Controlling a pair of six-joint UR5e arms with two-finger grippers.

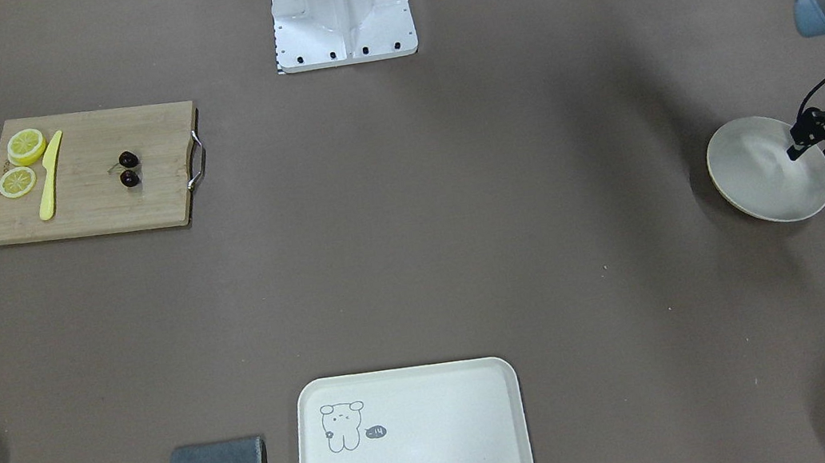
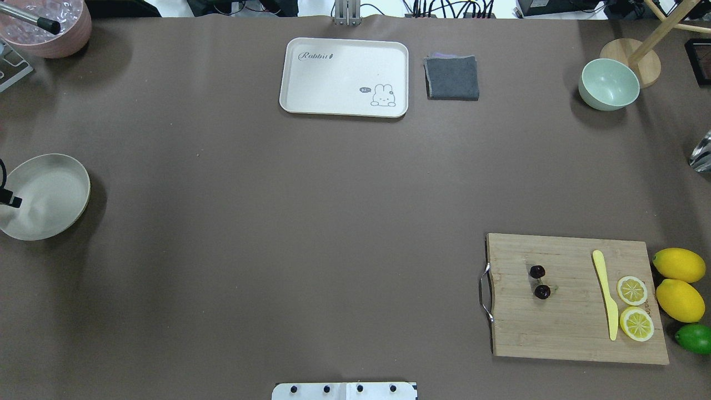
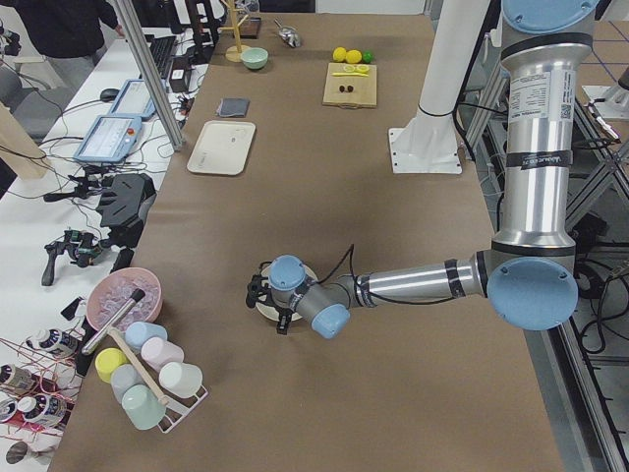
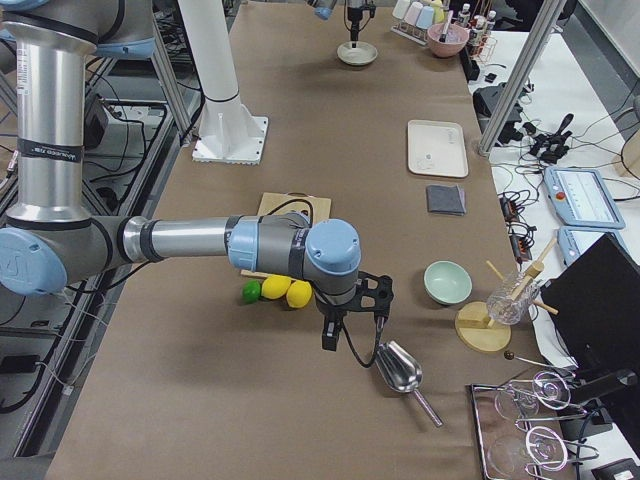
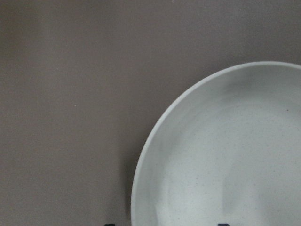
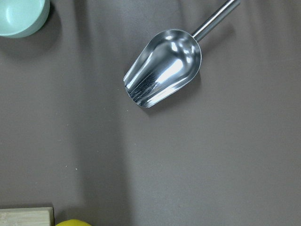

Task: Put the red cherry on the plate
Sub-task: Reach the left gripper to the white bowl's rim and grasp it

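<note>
Nearest the robot's base, the red cherry point(image 2: 539, 281) lies on the wooden cutting board point(image 2: 572, 328) at the table's point(image 2: 333, 222) right side. Farther out on the left, the left gripper point(image 1: 811, 147) hovers over the plate point(image 2: 55, 183), fingers point(image 1: 797, 145) spread apart. The right gripper point(image 4: 350, 325) hangs above a metal scoop point(image 4: 400, 368); its fingers are open.

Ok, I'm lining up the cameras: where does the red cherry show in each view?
Front-facing: red cherry upper left, on the wooden cutting board.
Overhead: lower right, same board.
Exterior left: tiny, far end, on the board.
Exterior right: not discernible, near arm partly covers the board.
Left wrist: not in it.
Right wrist: not in it.
Shared landmark: the wooden cutting board.
</note>
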